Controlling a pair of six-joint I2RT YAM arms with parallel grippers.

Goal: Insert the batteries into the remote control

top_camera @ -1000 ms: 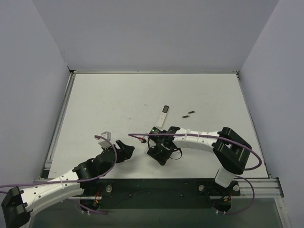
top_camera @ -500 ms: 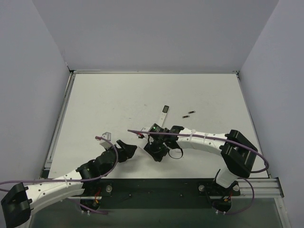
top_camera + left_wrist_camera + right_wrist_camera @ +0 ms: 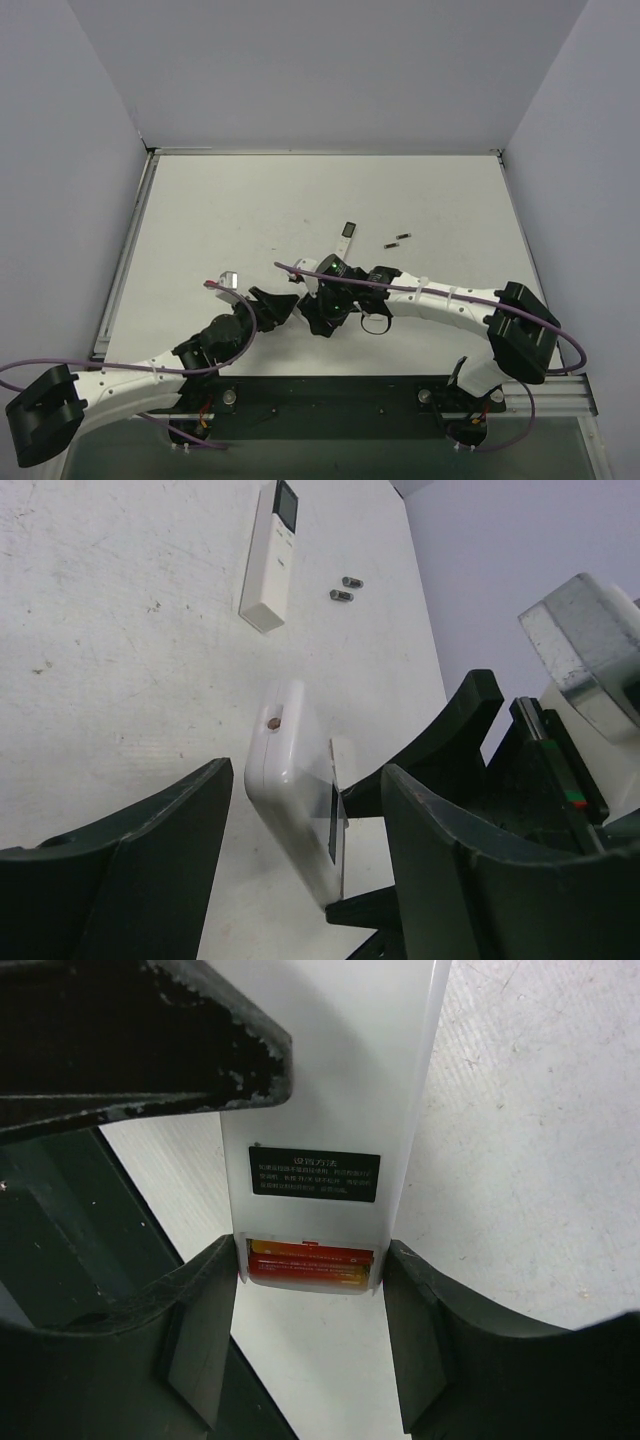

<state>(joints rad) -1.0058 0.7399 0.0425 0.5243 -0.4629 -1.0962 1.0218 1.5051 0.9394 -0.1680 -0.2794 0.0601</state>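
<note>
Left wrist: two batteries [image 3: 351, 581] [image 3: 340, 595] loose; right tool [image 3: 310, 1270] grips remote control [image 3: 300, 800], left tool [image 3: 308, 775] spread.

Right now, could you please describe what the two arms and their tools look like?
Both the left arm and right arm have white links with black joints and bases. A thin purple cable runs along each. The left tool and right tool have broad, dark, wedge-shaped fingers with scuffed edges.
</note>
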